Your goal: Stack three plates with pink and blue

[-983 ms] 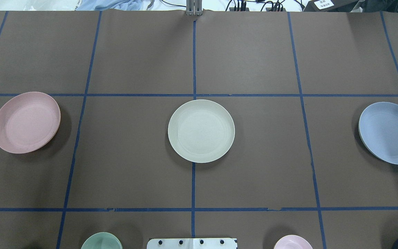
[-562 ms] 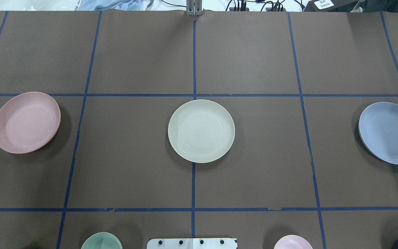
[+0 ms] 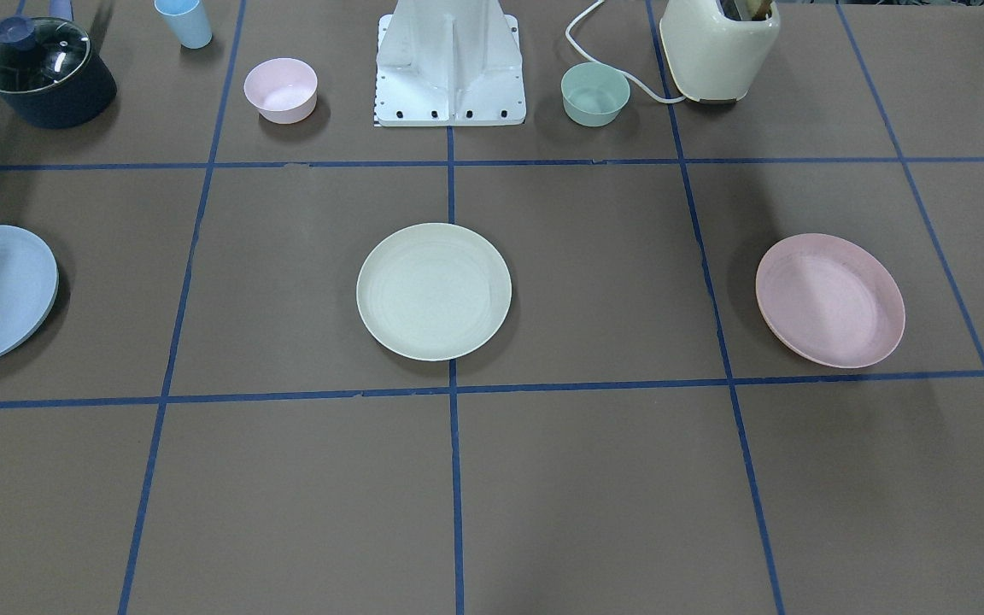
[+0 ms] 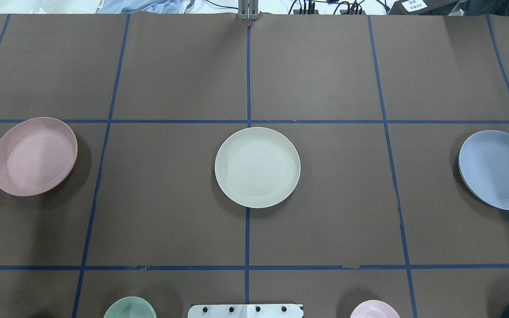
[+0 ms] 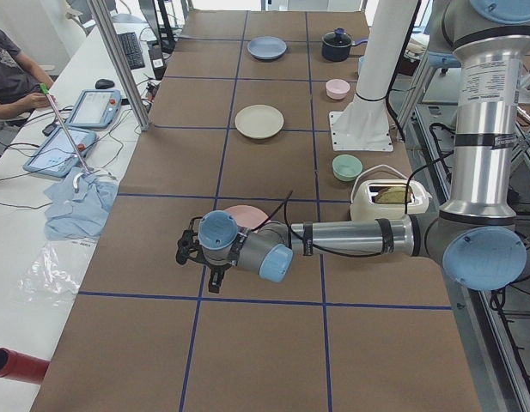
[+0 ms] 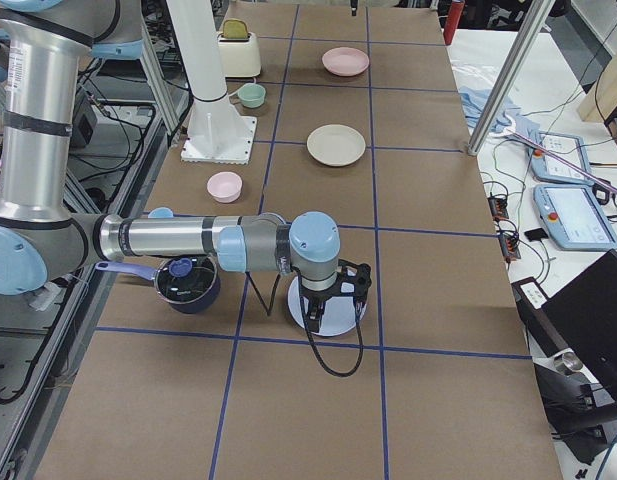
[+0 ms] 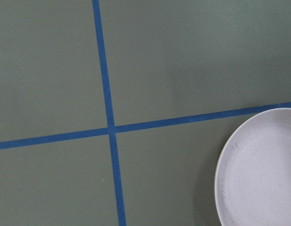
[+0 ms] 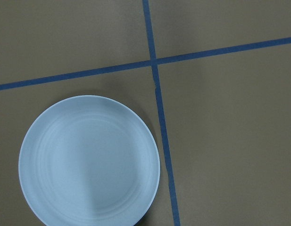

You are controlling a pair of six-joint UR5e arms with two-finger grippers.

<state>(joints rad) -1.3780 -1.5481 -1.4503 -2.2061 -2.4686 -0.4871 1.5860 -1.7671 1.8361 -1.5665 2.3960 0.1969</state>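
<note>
Cream plate [image 4: 257,167] centres the desk [image 4: 325,212]; pink plate [image 4: 33,156] and blue plate [image 4: 497,170] lie well apart; left gripper [image 5: 200,262] hangs beside pink, right gripper [image 6: 335,312] above blue; the fingers of both are open.

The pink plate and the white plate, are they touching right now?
Apart. The overhead view shows the pink plate far left and the white plate in the middle, with brown table and a blue tape line between them.
</note>
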